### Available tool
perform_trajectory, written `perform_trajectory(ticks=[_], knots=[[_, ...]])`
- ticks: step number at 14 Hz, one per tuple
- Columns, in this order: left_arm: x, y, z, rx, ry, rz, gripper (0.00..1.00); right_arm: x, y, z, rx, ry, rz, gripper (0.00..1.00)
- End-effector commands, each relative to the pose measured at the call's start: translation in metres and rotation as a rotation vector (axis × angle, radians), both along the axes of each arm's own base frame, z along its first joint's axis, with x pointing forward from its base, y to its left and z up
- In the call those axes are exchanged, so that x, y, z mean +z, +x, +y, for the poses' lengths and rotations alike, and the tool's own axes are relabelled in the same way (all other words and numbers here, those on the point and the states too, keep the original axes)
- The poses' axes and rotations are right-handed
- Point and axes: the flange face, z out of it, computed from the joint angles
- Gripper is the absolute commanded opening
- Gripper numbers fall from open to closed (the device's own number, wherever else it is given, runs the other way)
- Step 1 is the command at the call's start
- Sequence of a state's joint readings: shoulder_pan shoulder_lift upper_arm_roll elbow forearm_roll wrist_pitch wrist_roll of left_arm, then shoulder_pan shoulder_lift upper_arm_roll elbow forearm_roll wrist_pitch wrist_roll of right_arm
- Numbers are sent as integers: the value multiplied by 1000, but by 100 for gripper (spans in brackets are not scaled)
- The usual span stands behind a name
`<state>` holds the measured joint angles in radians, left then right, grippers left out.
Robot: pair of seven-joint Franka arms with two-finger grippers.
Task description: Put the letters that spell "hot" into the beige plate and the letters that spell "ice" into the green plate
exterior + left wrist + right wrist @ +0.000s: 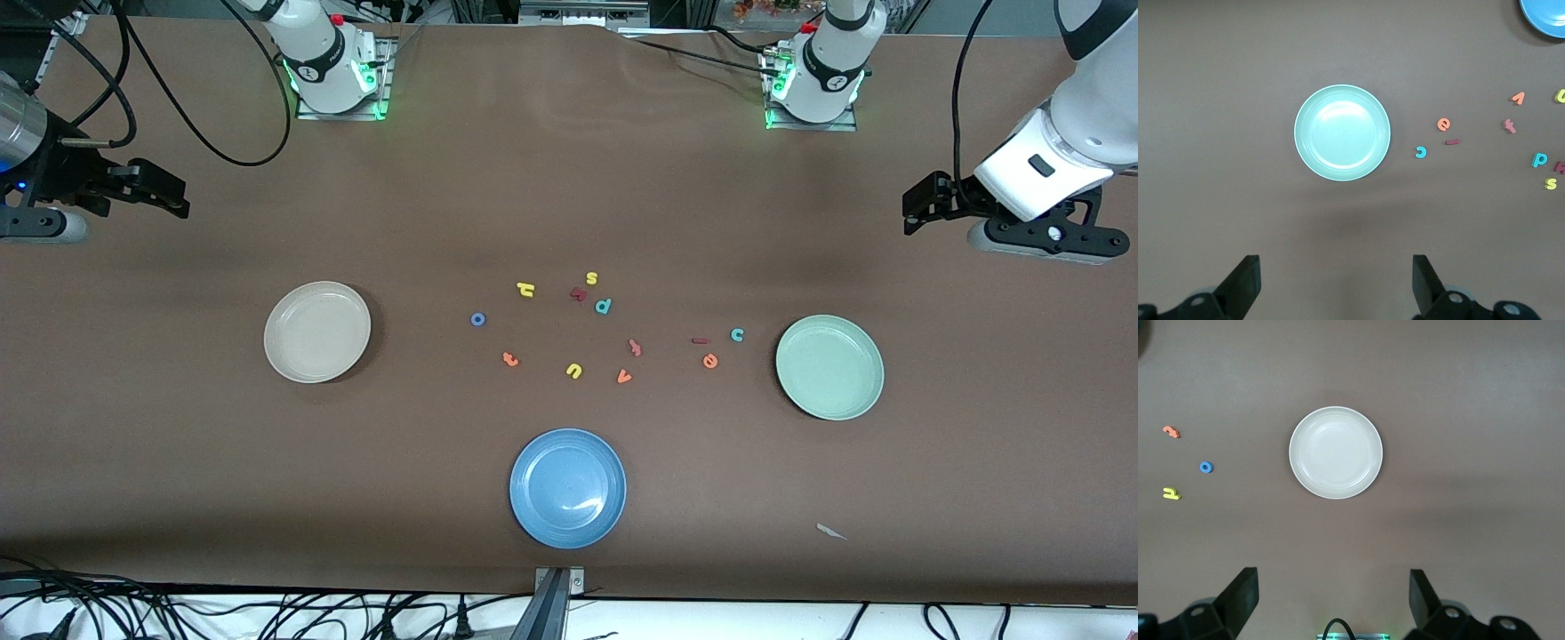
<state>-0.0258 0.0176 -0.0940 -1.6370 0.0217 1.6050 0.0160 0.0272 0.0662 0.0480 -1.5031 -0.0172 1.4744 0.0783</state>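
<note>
In the front view, the right end effector point(169, 197) hangs at the upper left of the frame over bare brown tabletop point(569, 178), its arm coming in from the frame's left edge with black fingers spread and empty; the left end effector point(916, 203) hangs at the upper right, its white arm bent down from the top right corner, fingers likewise apart and holding nothing. The beige plate point(317, 332) sits left of centre, the green plate point(829, 366) right of centre, and a blue plate point(568, 487) at lower centre. Between them the foam letters lie scattered on the tabletop: the yellow h point(525, 289), blue o point(478, 319) and orange r point(510, 359) lie toward the beige plate, while the dark red i point(700, 340), teal c point(737, 334) and orange e point(709, 360) lie just beside the green plate. A yellow s point(592, 278), teal p point(603, 307), yellow u point(573, 371) and orange v point(624, 377) lie in the middle. In the left wrist view, the camera looks straight down on the empty green plate at frame centre, the two finger tips point(1245, 283) wide apart along the bottom edge, with c, e and i to the plate's right in the frame. In the right wrist view, the empty beige plate fills the centre, fingers point(1243, 597) open at the bottom edge, and r, o and h show near the frame's left edge.
</note>
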Motion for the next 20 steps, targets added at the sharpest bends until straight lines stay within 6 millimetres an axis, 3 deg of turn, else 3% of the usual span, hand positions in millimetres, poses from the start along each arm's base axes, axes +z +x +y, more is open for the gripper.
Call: perform_trajectory(ticks=[1,5,8,11,15,18,20], knots=[[2,0,-7,-28,-21,24,100,3,-2,1,-11,15,0,100],[-10,-1,-39,-72,-19,59,100,3,-3,2,-9,15,4,100],[-21,5,-44,-77,-30,76,100,3,-4,5,-15,35,4,100],[-77,27,-64,-79,-88,149,100,-4,-4,19,-23,36,8,100],[-165,86,-112,-128,-118,139,100,-23,-6,56,-76,26,9,100],[-221,102,-162,-191,-112,52,100,-51,-9,96,-135,22,-5,100],[-258,108,-171,-172,-116,45,100,-80,-14,120,-132,19,-10,100]])
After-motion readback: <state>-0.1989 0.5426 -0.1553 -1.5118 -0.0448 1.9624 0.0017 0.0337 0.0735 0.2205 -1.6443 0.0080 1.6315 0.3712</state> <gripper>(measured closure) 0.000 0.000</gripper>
